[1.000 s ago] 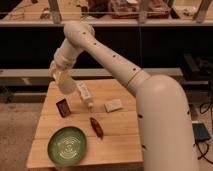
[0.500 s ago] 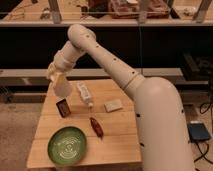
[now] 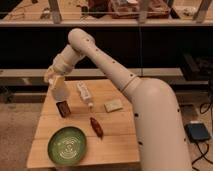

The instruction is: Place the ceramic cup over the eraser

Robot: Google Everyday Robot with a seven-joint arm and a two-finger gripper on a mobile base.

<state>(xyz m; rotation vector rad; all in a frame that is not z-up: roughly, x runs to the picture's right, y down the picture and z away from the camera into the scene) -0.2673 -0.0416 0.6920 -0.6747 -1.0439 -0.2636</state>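
The gripper [image 3: 56,80], half lost against the pale cup [image 3: 60,91] it pinches, hangs over the eraser [image 3: 63,108] near the left edge of the plank table [image 3: 116,145], cup and eraser too close to tell whether they touch, before dark, cluttered shelving [image 3: 130,22] cut off at the top.

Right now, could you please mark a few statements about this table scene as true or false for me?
1. The tool holds the off-white tapered ceramic cup over the wooden table's left rear. True.
2. The cup covers the small dark rectangular eraser. False: the eraser shows uncovered, just in front of the cup.
3. The round green plate lies at the table's front left. True.
4. The white tube-like bottle stands on the plate. False: it lies on the table, right of the cup.
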